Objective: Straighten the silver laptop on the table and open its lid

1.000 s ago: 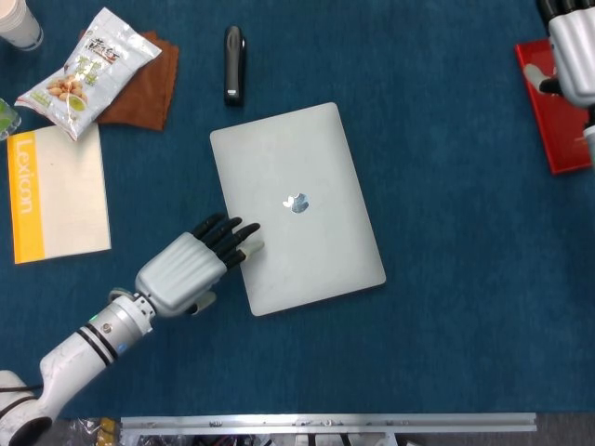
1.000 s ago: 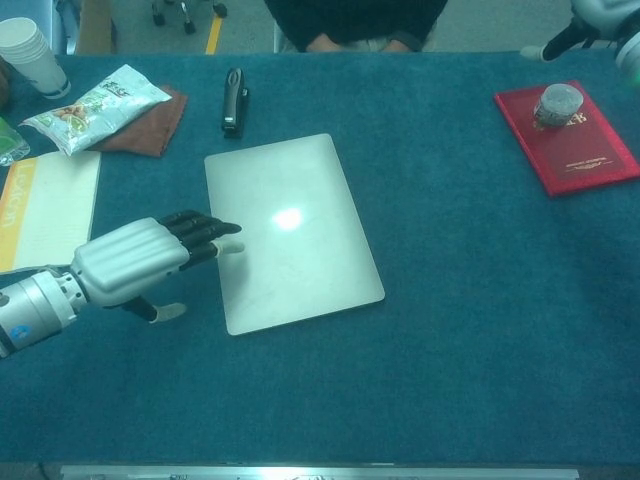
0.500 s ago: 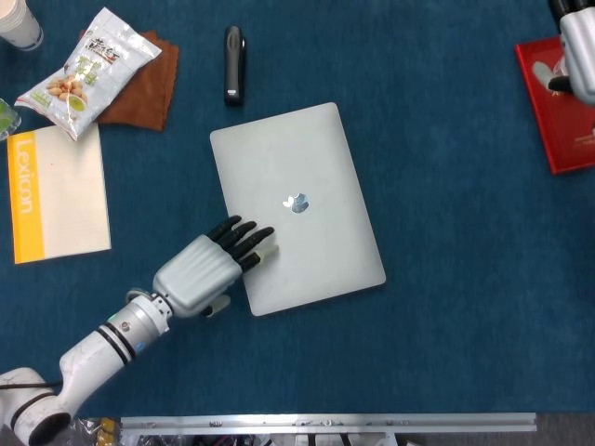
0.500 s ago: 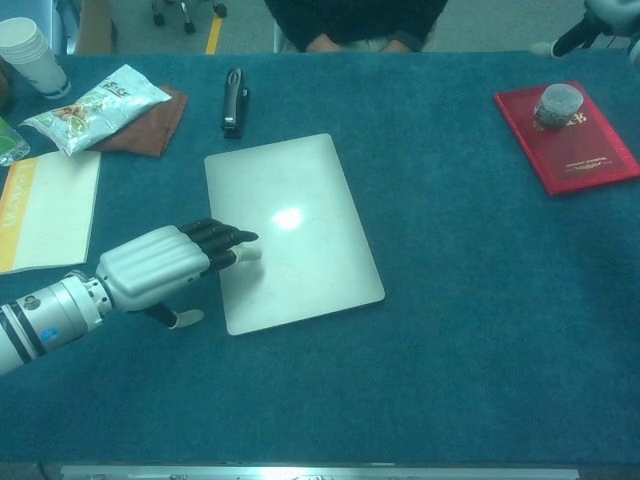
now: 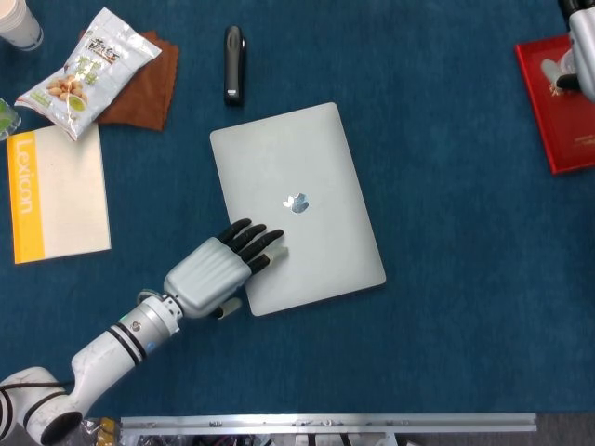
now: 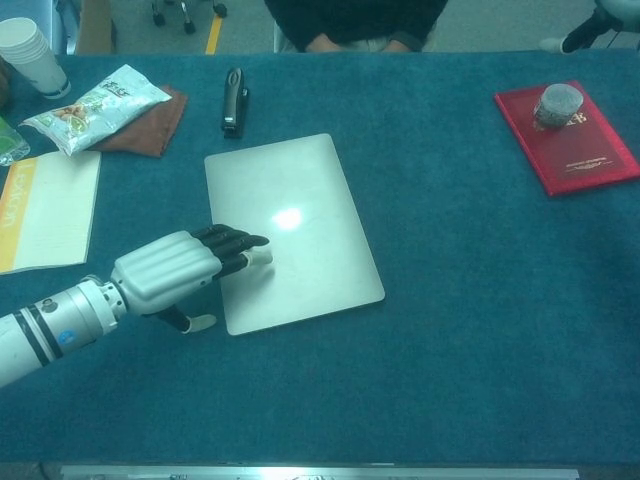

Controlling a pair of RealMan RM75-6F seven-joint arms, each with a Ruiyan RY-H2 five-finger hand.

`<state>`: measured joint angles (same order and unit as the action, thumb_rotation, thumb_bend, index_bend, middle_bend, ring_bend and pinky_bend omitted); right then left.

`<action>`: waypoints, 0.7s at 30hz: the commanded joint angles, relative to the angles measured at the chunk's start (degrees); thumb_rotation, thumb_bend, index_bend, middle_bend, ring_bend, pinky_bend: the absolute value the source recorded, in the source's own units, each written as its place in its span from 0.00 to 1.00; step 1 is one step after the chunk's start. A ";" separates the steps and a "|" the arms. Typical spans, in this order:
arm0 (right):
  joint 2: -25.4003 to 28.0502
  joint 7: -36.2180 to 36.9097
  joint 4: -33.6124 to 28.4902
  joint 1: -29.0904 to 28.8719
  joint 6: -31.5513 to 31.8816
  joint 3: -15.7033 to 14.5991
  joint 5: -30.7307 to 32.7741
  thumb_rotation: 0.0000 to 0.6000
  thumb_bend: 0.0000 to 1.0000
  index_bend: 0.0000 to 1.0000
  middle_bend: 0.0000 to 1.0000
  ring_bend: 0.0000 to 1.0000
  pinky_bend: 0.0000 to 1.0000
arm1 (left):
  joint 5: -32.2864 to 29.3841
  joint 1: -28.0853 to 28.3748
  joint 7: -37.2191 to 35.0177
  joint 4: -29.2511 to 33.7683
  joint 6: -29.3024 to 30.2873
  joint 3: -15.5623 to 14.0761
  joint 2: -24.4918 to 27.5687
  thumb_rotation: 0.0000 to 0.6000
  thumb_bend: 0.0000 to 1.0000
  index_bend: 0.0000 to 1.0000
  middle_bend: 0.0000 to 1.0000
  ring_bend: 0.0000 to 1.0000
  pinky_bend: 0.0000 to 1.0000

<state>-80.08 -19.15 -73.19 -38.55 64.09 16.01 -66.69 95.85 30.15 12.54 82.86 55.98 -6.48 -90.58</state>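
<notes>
Silver and closed, the laptop point(image 5: 297, 208) lay near the middle of the blue surface point(image 5: 446, 307), its lid flat with the logo facing up. It sat askew: its long axis ran from the near edge toward the far edge but was twisted, so the far end leaned toward the robot's left and the near end toward its right, and none of its edges lined up with the surface's edge.

The left hand point(image 5: 216, 271) lay at the laptop's near left corner, palm down, with its dark fingers point(image 5: 256, 238) stretched onto the lid and apart; it gripped nothing. In the chest view the fingertips point(image 6: 255, 254) appeared to rest on the lid, while the thumb hung below, off the laptop's edge.

The right hand point(image 5: 578, 46) was only partly in frame at the far right corner, above a red book point(image 5: 558, 116); whether its fingers were spread or closed could not be told.

A black stapler point(image 5: 233, 63) lay just beyond the laptop's far edge.
</notes>
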 commanded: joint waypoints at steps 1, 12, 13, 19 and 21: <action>0.05 0.06 0.12 0.05 0.01 0.04 0.14 1.00 0.13 0.00 0.05 0.00 0.08 | 0.11 0.07 -0.51 -0.07 0.38 -0.07 -0.40 1.00 0.27 0.00 0.00 0.00 0.05; 0.57 0.37 0.32 0.29 0.27 0.24 0.38 1.00 0.13 0.00 0.05 0.00 0.08 | -0.10 0.71 -0.76 -0.40 0.62 -0.02 -2.05 1.00 0.27 0.00 0.00 0.00 0.05; 0.63 0.38 0.36 0.33 0.34 0.27 0.40 1.00 0.13 0.00 0.05 0.00 0.08 | -0.22 0.77 -0.78 -0.45 0.68 0.07 -2.05 1.00 0.27 0.00 0.00 0.00 0.05; 0.72 0.61 0.42 0.49 0.28 0.21 0.56 1.00 0.13 0.00 0.05 0.00 0.08 | -0.30 1.00 -0.17 -0.42 0.78 -0.19 -1.56 1.00 0.27 0.00 0.00 0.00 0.05; 0.66 0.53 0.45 0.51 0.34 0.10 0.45 1.00 0.13 0.00 0.05 0.00 0.08 | -0.31 1.07 0.05 -0.64 0.72 -0.29 -1.68 1.00 0.27 0.00 0.00 0.00 0.05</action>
<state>-79.41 -18.62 -72.75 -38.04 64.42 16.11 -66.24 95.54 31.19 12.55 82.25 56.73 -6.73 -92.23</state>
